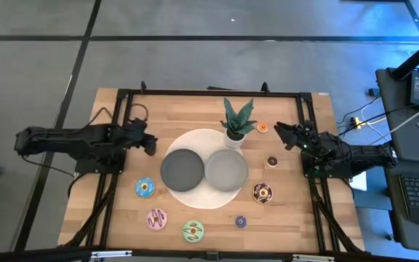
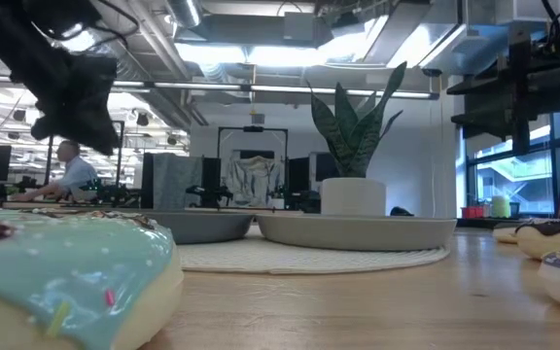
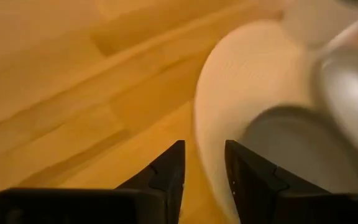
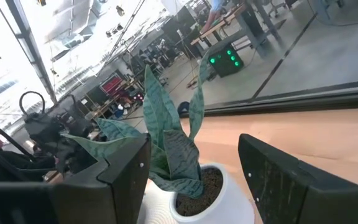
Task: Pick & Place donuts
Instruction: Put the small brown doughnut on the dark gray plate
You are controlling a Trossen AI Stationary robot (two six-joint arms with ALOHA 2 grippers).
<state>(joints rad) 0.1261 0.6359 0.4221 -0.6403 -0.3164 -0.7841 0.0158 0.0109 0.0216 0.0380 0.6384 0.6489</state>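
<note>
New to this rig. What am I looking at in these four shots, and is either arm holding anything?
Two dark robot arms work at a wooden table. One shot looks straight down, one sits at table height, and one camera rides each wrist. The left gripper hangs beside the round mat, jaws slightly apart and empty. The right gripper is open near the potted plant, holding nothing. Two grey dishes sit empty on the mat. Toy donuts lie around: blue, pink, green, brown, plus minis.
</note>
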